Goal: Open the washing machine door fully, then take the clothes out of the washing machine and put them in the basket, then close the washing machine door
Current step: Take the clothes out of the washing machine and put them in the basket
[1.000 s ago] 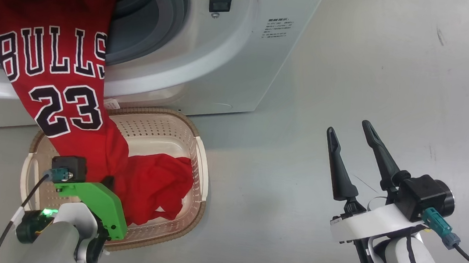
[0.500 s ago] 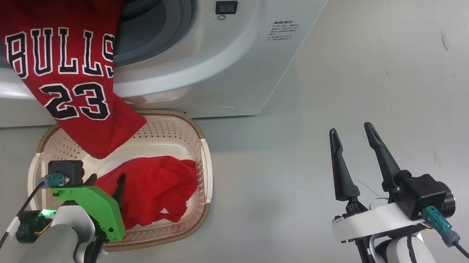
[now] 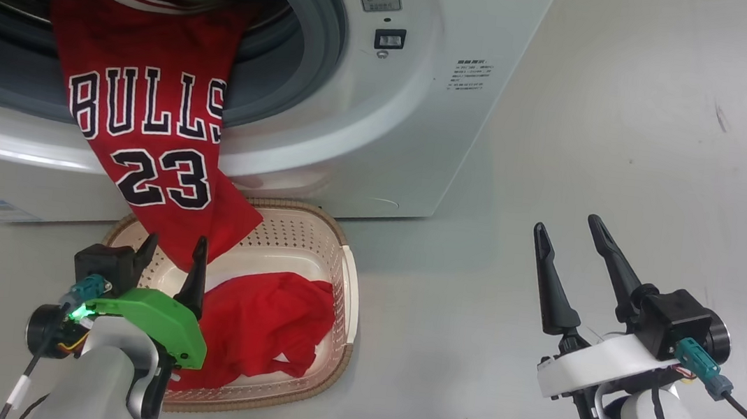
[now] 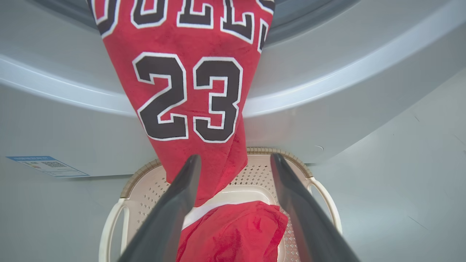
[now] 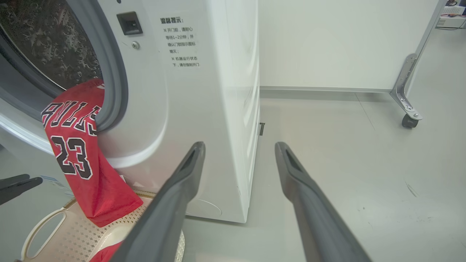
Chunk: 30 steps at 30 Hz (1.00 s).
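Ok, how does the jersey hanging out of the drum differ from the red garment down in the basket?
The jersey hangs stretched out of the washing machine opening, its lower end over the basket; the red garment lies crumpled inside the basket. The jersey shows BULLS 23 lettering; the red garment shows plain cloth with a little white. Both are bright red.
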Available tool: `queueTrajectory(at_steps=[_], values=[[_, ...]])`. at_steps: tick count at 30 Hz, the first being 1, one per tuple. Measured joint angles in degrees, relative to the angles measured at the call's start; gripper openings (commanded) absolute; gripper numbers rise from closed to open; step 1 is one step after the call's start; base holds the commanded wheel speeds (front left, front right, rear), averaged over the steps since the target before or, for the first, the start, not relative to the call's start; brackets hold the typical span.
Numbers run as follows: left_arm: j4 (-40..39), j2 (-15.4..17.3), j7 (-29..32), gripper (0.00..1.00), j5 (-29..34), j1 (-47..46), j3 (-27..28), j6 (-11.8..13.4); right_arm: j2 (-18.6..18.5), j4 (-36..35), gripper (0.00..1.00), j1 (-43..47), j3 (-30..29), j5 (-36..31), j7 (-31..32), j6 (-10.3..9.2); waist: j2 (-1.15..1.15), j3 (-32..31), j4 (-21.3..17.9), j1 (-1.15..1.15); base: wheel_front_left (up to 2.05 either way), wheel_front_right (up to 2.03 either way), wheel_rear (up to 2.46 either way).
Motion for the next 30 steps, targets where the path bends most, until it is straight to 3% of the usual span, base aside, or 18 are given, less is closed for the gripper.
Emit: queueTrajectory(at_steps=[10,30], values=[[-5.76,0.02,-0.62,1.00,3.11,0.75,-0.82,1.25,-0.29,1.46,1.00,2.38,-0.67,0.00,-0.07,-0.58,0.00,-4.65,2.48,0.00,0.00,0.00,0.00],[-18.15,2.09,-0.99,1.00,6.73,10.77,-1.92,4.55,-0.10,2.54,1.00,7.11,-0.78,0.15,-0.07,-2.03,0.00,-13.37,4.91,0.00,0.00,0.00,0.00]])
